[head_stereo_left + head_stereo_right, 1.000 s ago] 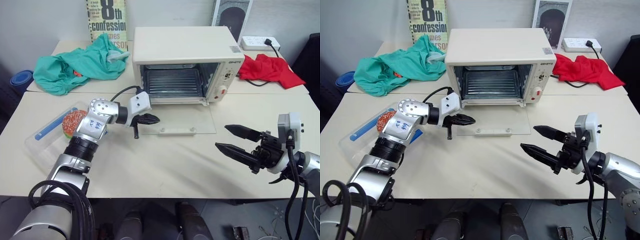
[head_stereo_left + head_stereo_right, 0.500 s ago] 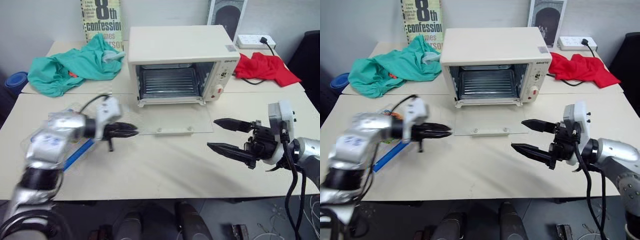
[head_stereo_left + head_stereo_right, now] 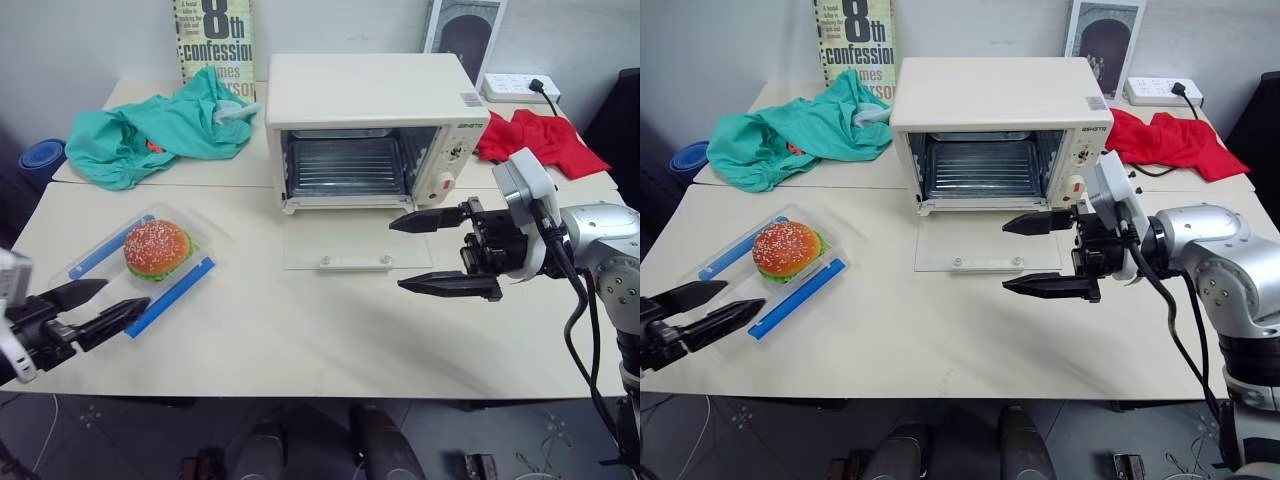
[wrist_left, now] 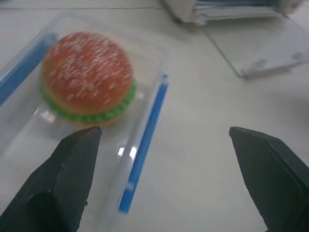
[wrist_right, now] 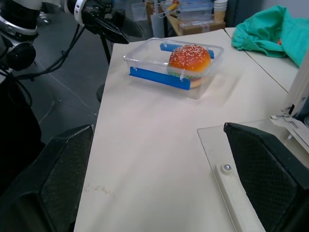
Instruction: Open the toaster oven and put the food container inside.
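Observation:
The cream toaster oven (image 3: 370, 100) stands at the table's back middle with its glass door (image 3: 355, 240) folded down flat on the table and the wire rack (image 3: 345, 165) exposed. The clear food container (image 3: 105, 255) with blue clip strips holds a sesame burger (image 3: 157, 247) at front left. My left gripper (image 3: 127, 294) is open at the table's near-left edge, its fingers (image 4: 72, 174) just short of the container's near corner. My right gripper (image 3: 396, 256) is open and points left, hovering over the door's right end.
A green cloth (image 3: 150, 125) lies at the back left and a red cloth (image 3: 540, 140) at the back right beside a power strip (image 3: 515, 88). A book (image 3: 215, 40) and a framed picture (image 3: 465, 25) lean on the wall. A blue round object (image 3: 40, 160) sits beyond the table's left edge.
My left arm has pulled away from the door, back and left to the table's front edge, and its gripper has opened. My right gripper has moved left and up over the door.

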You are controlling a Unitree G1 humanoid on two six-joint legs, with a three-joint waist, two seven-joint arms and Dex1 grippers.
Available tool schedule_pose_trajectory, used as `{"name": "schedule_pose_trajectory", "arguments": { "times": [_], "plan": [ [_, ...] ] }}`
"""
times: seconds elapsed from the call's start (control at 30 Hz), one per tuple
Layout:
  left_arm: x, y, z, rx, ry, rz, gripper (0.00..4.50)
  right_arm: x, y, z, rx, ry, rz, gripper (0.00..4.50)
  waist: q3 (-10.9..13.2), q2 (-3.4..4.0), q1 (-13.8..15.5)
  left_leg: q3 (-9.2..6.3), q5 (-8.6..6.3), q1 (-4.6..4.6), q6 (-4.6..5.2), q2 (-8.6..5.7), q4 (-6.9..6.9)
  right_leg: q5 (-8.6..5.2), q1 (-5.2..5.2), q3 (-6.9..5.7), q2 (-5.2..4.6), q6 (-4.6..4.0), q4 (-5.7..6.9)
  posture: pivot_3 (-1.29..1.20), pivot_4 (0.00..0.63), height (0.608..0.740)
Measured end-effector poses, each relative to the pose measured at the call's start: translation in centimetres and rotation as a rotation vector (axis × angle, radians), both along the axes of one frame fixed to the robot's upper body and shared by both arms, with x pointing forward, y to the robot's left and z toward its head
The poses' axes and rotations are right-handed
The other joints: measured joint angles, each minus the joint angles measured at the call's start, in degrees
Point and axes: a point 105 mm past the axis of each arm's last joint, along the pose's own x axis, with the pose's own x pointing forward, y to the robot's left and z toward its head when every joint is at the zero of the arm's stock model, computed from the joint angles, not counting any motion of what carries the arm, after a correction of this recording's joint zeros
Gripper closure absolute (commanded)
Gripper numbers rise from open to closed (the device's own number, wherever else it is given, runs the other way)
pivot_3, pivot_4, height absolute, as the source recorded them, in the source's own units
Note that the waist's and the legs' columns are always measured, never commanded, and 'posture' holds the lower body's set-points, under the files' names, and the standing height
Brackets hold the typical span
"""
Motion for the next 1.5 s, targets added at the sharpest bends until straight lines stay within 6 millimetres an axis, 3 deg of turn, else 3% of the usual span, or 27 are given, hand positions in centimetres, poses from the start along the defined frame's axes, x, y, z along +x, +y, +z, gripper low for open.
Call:
{"name": "schedule_pose_trajectory", "arguments": {
  "times": [0.17,0.43,0.53,0.67,0.83,1.07,1.3,1.5],
  "plan": [
    [0.2,4.1,-2.5,-0.082,0.091,0.327,0.04,0.1,1.1,-0.9,0.009,0.036,0.062,0.0,-0.04,-0.08,0.18,-0.08,-0.02,-0.01,-0.14,-0.01,0.0,0.01,0.0,-0.05,-0.04,0.0,0.0,0.0,0.15,0.74],
    [3.0,4.6,-3.0,-0.134,0.073,0.438,0.04,-0.1,1.6,-0.7,0.022,0.042,0.077,0.0,-0.12,-0.21,-0.08,-0.06,-0.08,-0.01,-0.31,0.03,-0.01,0.01,-0.05,-0.08,-0.06,-0.02,0.0,0.0,0.15,0.74],
    [3.8,5.7,-3.9,-0.174,0.107,0.537,0.04,-0.4,1.7,-0.7,0.026,0.042,0.066,0.0,-0.13,-0.2,0.03,-0.08,-0.08,0.0,-0.3,0.03,-0.03,0.01,-0.05,-0.11,-0.04,-0.02,0.02,0.0,0.15,0.74],
    [4.4,6.6,-5.8,-0.201,0.203,0.616,1.2,-0.3,1.4,-0.8,0.039,0.051,0.022,0.0,-0.19,-0.33,0.1,-0.07,-0.08,-0.03,-0.3,0.01,-0.02,0.01,-0.05,-0.1,-0.08,-0.02,-0.01,0.0,0.15,0.74],
    [5.7,5.7,-6.3,-0.2,0.248,0.577,2.64,-0.5,1.5,-0.4,0.069,0.034,-0.007,0.0,-0.21,-0.35,0.15,-0.09,-0.08,-0.03,-0.31,0.0,-0.02,0.01,-0.05,-0.11,-0.09,-0.02,0.0,0.0,0.15,0.74],
    [7.0,5.4,-5.1,-0.182,0.243,0.538,4.32,-0.7,1.5,-0.2,0.084,0.026,-0.032,0.0,-0.23,-0.3,0.16,-0.08,-0.07,0.01,-0.32,-0.02,-0.02,0.01,-0.04,-0.11,-0.09,-0.02,0.06,0.0,0.15,0.74],
    [9.1,3.7,-4.2,-0.116,0.277,0.423,4.42,-0.7,0.4,-0.2,0.082,0.026,-0.086,0.0,-0.23,-0.31,0.29,-0.1,-0.06,-0.01,-0.33,-0.03,-0.02,0.01,-0.04,-0.11,-0.1,-0.02,0.06,0.0,0.15,0.74],
    [13.3,-1.2,-0.5,-0.09,0.213,0.214,4.42,-0.9,-1.9,-1.1,0.075,0.062,-0.213,0.0,-0.3,-0.49,1.53,-0.19,-0.07,-0.19,-0.34,-0.11,0.0,0.03,-0.07,-0.25,-0.23,0.01,-0.07,0.0,0.15,0.74]
  ]
}}
